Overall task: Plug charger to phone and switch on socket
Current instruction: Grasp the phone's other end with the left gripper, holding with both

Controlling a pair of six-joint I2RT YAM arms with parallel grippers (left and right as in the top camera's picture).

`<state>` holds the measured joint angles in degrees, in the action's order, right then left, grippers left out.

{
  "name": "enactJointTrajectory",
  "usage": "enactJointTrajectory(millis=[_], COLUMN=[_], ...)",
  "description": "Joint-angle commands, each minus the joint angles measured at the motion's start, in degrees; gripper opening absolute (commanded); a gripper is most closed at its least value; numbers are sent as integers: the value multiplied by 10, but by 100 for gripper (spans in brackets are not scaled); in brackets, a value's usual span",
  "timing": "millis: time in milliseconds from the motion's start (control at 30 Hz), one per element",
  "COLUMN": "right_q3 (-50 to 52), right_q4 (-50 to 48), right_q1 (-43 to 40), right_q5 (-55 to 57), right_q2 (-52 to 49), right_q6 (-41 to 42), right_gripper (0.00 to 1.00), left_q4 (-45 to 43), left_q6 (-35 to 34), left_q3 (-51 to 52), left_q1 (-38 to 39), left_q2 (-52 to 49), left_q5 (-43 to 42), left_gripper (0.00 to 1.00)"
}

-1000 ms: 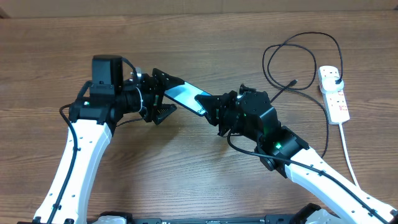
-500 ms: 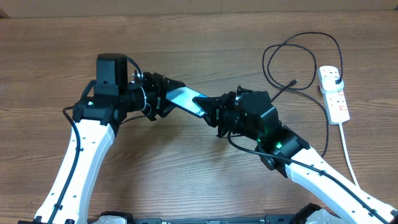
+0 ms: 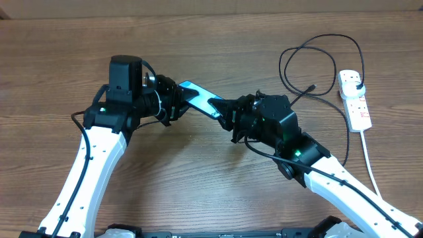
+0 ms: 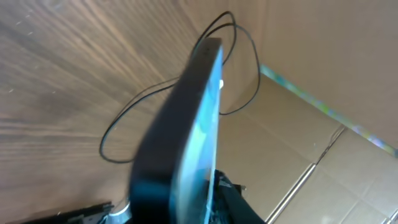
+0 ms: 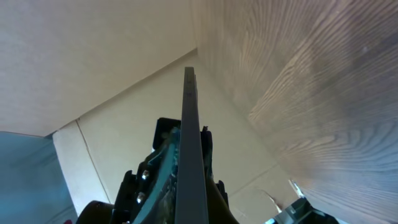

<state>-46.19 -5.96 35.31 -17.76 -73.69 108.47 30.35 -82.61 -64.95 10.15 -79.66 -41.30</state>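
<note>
Overhead view: note left gripper [image 3: 173,100] now moved around phone [image 3: 198,98] end, closure indeterminate; right gripper [image 3: 225,110] clamped on opposite end. Expect handover before connecting charger [image 3: 310,87].

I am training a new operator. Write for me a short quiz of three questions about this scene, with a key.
1. True or false: the phone lies flat on the table.
2. Where is the free tip of the charger? A. in the phone. B. on the table, near the socket. C. under the phone.
3. Fill in: the charger's plug sits in the ___.
Key: 1 false, it is up between the left hand and the right hand; 2 B; 3 socket.
</note>
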Motion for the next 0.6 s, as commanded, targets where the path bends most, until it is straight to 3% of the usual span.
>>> enactJointTrajectory(millis=[0, 267, 567], right_q3=[-14, -14, -14], right_q4=[-14, -16, -13], right_q1=[10, 10, 10], right_q5=[-51, -49, -49], right_q2=[-19, -30, -30], right_q6=[-4, -4, -5], right_gripper=[4, 4, 9], left_q4=[-24, -32, -32], left_q6=[-8, -8, -8], left_q3=[-7, -7, -7], left_q1=[21, 27, 27], left_q2=[2, 2, 2], left_q5=[-11, -5, 12], left_gripper=[24, 26, 5])
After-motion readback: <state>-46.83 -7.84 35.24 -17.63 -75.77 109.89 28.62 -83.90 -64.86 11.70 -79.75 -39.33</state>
